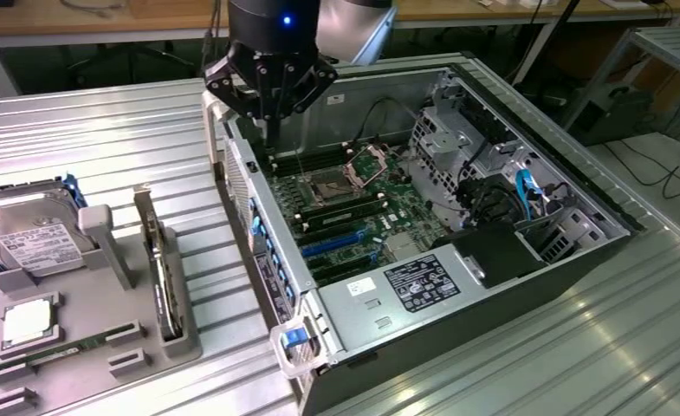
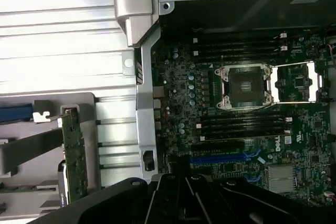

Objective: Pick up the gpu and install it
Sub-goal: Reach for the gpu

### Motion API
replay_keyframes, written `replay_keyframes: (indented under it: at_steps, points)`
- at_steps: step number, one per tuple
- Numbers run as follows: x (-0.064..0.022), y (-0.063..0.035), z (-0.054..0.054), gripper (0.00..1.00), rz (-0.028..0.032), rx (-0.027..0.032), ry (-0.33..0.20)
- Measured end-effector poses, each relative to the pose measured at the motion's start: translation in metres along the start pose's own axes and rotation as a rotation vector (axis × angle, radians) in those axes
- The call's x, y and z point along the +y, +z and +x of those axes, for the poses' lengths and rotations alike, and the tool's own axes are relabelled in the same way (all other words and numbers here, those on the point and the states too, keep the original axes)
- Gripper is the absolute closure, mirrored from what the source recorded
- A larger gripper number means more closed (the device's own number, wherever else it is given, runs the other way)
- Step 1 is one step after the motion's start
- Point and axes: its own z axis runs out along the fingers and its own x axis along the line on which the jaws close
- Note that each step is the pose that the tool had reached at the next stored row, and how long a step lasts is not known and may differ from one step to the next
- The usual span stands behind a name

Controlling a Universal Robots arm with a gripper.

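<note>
The gripper hung closed and empty. The gpu, well apart from it, looked stiff, light and fragile, probably best pinched by its upper edge.

White "DELL" lettering on the motherboard, near the blue slot
</note>
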Motion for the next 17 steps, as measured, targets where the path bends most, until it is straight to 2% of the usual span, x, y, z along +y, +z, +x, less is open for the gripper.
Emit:
replay_keyframes:
  at_steps: [2, 17]
  points:
    - [-0.0126, 0.0028, 0.016, 0.89, -0.0005, 0.0011, -0.026]
    - [-0.0265, 0.0078, 0.037, 0.89, -0.0011, 0.0024, -0.055]
